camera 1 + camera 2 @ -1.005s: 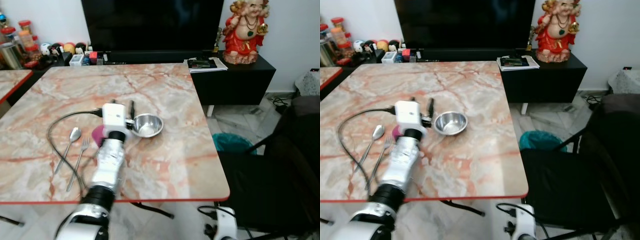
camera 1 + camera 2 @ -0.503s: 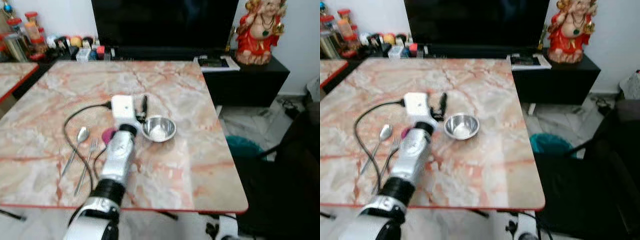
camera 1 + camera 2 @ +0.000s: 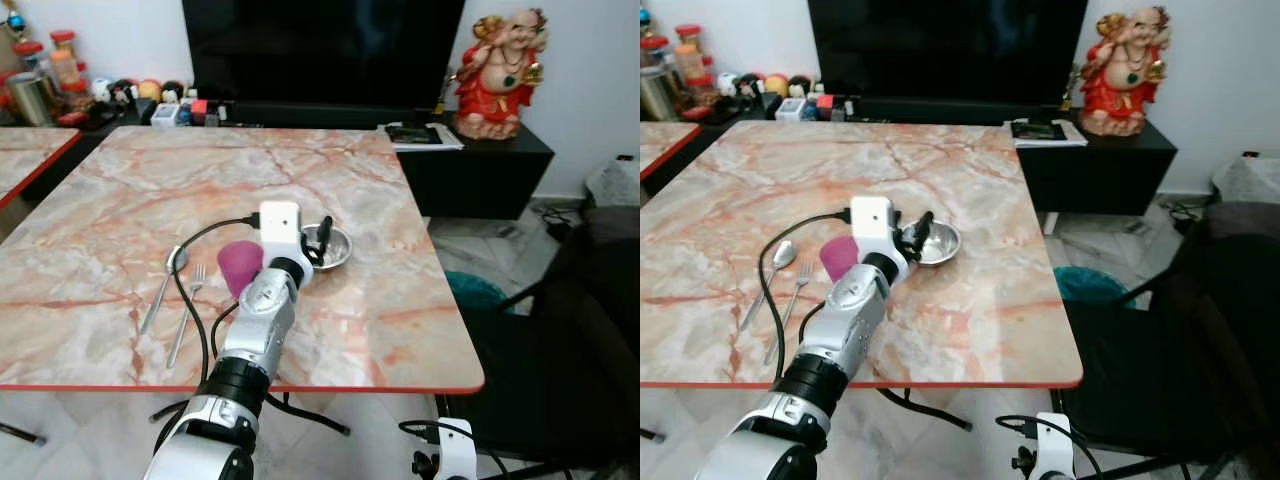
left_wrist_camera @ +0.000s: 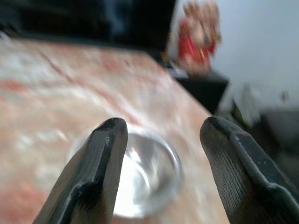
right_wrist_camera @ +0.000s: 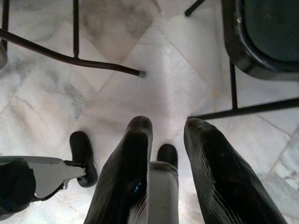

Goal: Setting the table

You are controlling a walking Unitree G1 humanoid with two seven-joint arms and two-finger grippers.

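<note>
Presently the left gripper, ribbed black fingers spread, hovers over a round, shiny steel bowl on the veined marble table.

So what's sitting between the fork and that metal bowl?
A pink cup stands between the fork and the bowl, with the left arm reaching past it, in the eye views.

Shiny steel bowl (marble-look table).
</note>
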